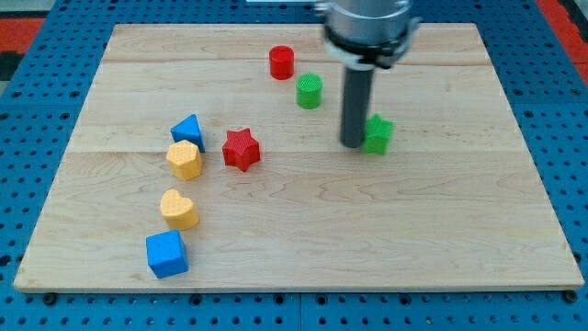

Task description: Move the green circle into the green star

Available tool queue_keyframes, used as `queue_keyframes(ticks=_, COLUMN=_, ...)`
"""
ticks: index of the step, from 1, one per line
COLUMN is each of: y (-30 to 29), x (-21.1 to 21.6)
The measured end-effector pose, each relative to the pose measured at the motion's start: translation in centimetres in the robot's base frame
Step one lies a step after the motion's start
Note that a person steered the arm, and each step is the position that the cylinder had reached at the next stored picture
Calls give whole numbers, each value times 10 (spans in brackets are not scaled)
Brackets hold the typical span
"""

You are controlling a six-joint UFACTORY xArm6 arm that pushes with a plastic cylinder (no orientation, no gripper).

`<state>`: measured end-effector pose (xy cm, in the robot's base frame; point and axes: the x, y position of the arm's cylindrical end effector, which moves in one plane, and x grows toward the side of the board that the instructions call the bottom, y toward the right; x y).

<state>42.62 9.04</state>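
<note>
The green circle [310, 91] stands on the wooden board [294, 221] right of the middle, near the view's top. The green star [378, 134] lies below and to the right of it, about a block's width away. My tip [353, 143] rests on the board right against the star's left side, partly covering it, and below and to the right of the green circle. The rod rises from there to the arm's dark wrist [366, 28] at the view's top.
A red circle [281, 62] stands just above and left of the green circle. A red star [242, 149] lies at the centre left. At the view's left are a blue triangle [187, 129], a yellow hexagon [185, 160], a yellow heart [179, 210] and a blue cube [166, 254].
</note>
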Motion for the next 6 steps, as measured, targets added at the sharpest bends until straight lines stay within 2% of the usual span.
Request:
queue_keyframes(ticks=1, y=22, x=-13)
queue_keyframes(ticks=2, y=9, x=-14)
queue_keyframes(ticks=4, y=-91, x=-15)
queue_keyframes(ticks=5, y=-124, x=-42)
queue_keyframes(ticks=6, y=-113, x=-72)
